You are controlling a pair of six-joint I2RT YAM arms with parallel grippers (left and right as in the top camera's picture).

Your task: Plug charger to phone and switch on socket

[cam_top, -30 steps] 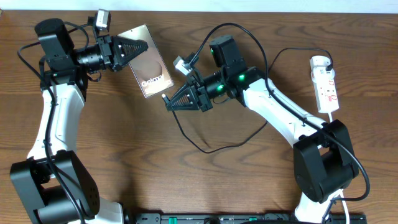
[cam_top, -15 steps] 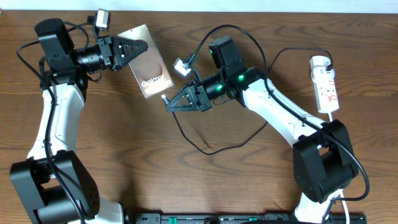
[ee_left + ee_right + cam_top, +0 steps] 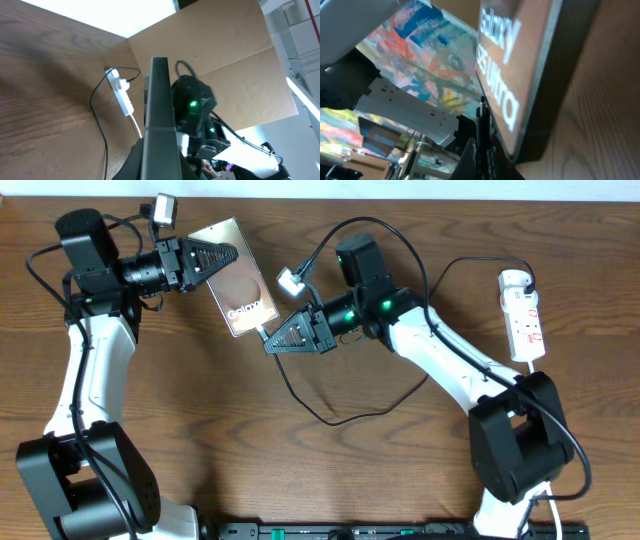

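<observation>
Since a moment ago the right end effector, pinched shut on the charger plug, has crept up to the lower edge of the phone, near the far edge of the tabletop. Bare wood lies nearer. The left end effector clamps the phone's top end. The socket lies by the right edge.

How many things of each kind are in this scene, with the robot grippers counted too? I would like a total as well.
phone: 1
charger cable: 1
power strip: 1
grippers: 2 (left gripper, right gripper)
Total: 5
</observation>
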